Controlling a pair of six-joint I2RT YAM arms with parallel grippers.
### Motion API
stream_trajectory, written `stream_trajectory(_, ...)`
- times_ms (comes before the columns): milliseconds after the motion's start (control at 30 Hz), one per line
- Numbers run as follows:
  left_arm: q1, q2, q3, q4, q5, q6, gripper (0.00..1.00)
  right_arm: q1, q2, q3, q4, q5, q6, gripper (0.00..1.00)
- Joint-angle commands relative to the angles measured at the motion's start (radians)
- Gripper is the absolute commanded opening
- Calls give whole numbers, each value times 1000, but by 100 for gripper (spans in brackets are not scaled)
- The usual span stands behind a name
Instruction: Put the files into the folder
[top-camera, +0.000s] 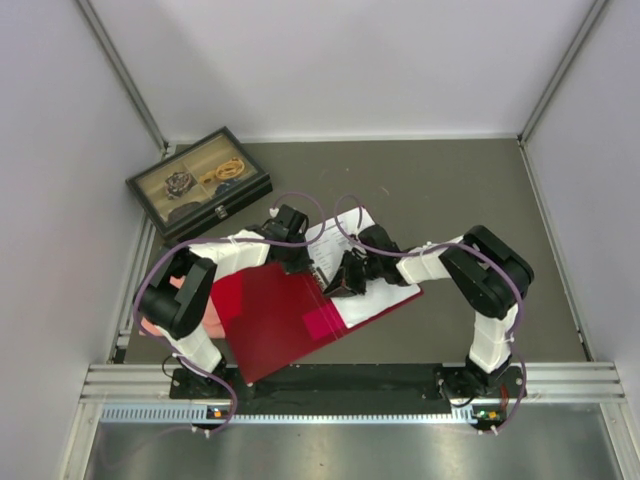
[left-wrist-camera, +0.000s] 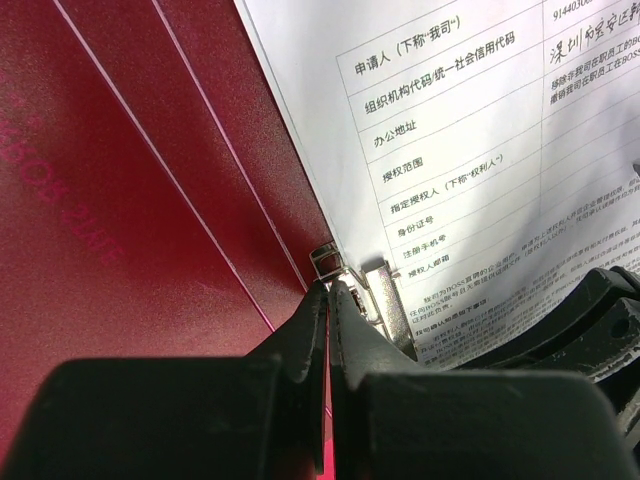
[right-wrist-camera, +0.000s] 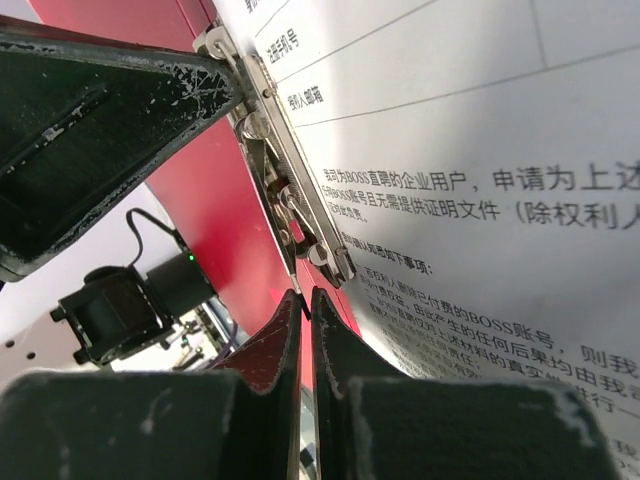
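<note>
The red folder (top-camera: 270, 320) lies open at the near middle of the table, its left inner cover (left-wrist-camera: 120, 200) bare. The files (top-camera: 385, 290), white sheets of printed text (left-wrist-camera: 450, 150), lie on its right half beside the metal clip (left-wrist-camera: 385, 300) at the spine. My left gripper (top-camera: 305, 262) is shut, its tips (left-wrist-camera: 328, 287) just short of the clip's upper end, nothing between them. My right gripper (top-camera: 340, 285) is shut on the clip's thin metal lever, its tips (right-wrist-camera: 304, 293) at the clip's (right-wrist-camera: 290, 190) lower end, over the edge of the paper (right-wrist-camera: 480, 200).
A black glass-lidded box (top-camera: 198, 182) with small items stands at the back left. A salmon-pink cloth (top-camera: 150, 325) shows under my left arm at the table's left edge. A pink sticker (top-camera: 322, 322) sits inside the folder. The metal rail (top-camera: 350, 380) runs along the near edge.
</note>
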Motion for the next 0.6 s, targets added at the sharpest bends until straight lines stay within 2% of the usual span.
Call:
stream_trajectory(0,18,18,-41,-22,-105,47,0,-37,53,-79,-161,83,-89,0)
stream_trajectory(233,18,29,-43,-19,-104,44,0,-59,91,-91,-166,95,-104,0)
stream_trajectory(467,15,11,-70,13,-83,7,0,-34,154,-84,-190,208,-80,0)
stream_trajectory(567,8,-6,-102,41,-77,-30,0,-17,147,-111,-76,164,3,0)
